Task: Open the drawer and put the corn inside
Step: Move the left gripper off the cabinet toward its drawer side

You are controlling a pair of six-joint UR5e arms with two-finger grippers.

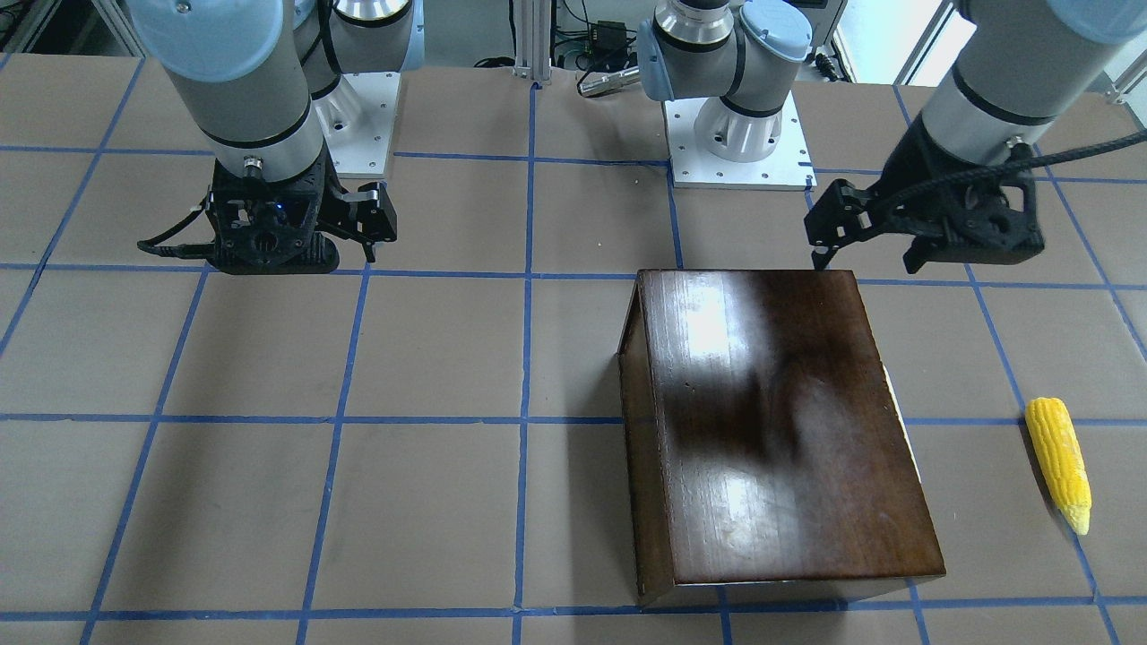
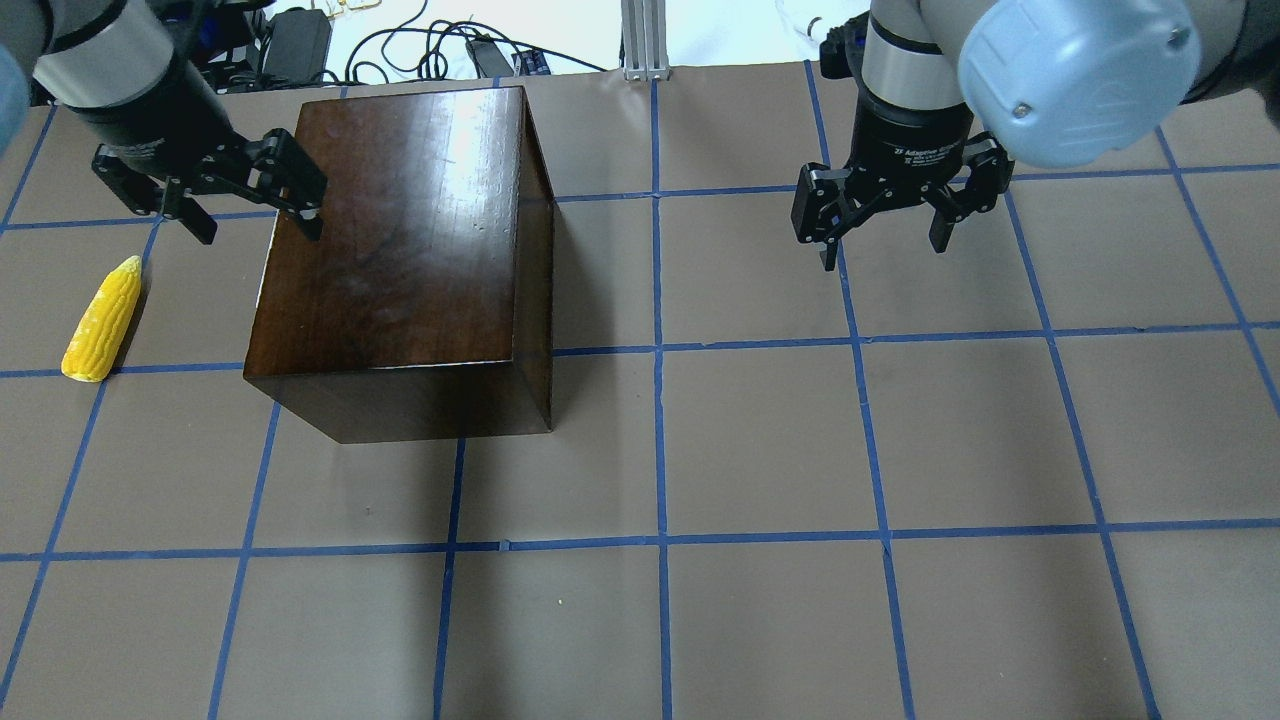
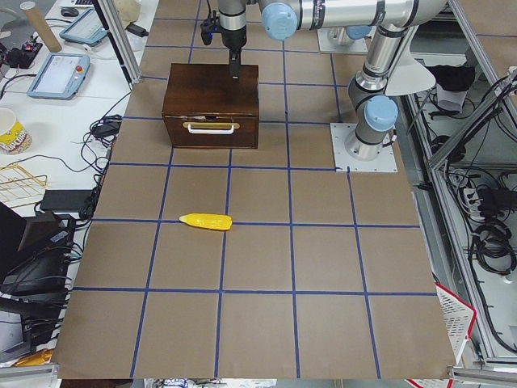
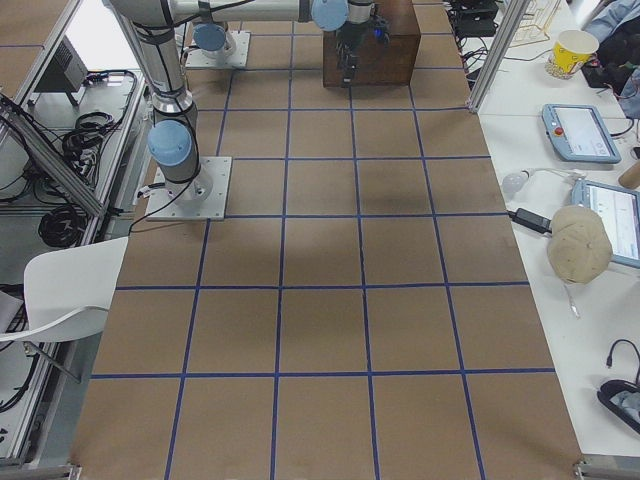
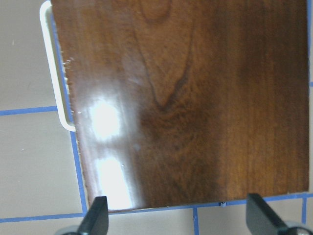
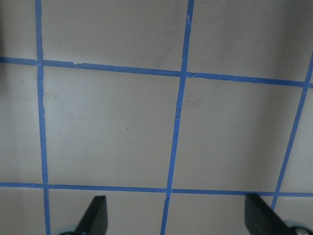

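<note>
Left gripper (image 2: 258, 226), spread wide, held over box (image 2: 400, 240) corner; drawer (image 3: 212, 134) front faced toward desk's (image 2: 760, 440) left edge, corn (image 2: 103, 318) laid beyond, parallel to it. Right gripper (image 2: 884, 250), also wide, far off.

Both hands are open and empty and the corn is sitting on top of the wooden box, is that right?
Not quite. The corn is not on top of the wooden box; it lies on the table beside it, apart from it, as the overhead exterior view shows. The left hand and right hand are open and empty.
</note>
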